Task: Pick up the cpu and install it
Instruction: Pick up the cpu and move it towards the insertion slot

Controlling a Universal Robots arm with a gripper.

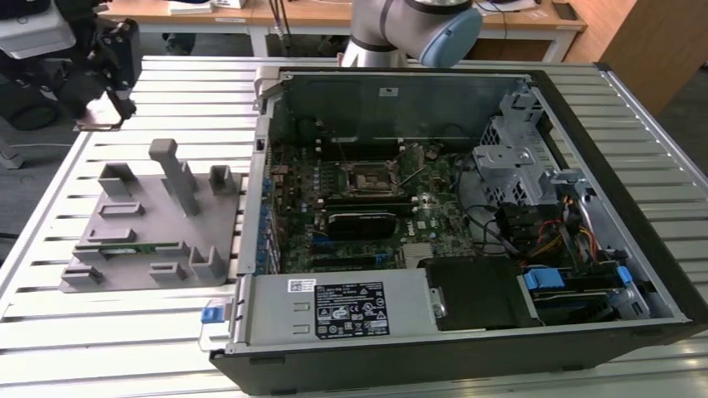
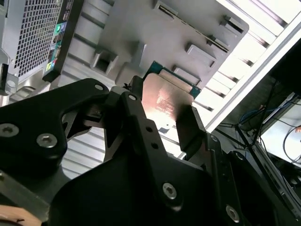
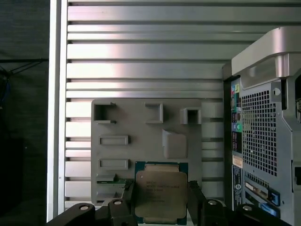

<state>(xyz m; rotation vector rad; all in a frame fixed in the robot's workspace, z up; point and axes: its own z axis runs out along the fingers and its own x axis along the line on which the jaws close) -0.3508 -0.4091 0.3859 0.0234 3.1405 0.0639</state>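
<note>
the fingers [image 3: 194, 197] of the gripper [image 3: 161, 197] are clamped on two opposite edges of the cpu [image 3: 160, 186], held flat above the grey tray [image 1: 155, 228] at the upper left of the exterior view. the socket [image 1: 369, 177] lies well apart toward that view's right, inside the open case [image 1: 443, 365].
</note>
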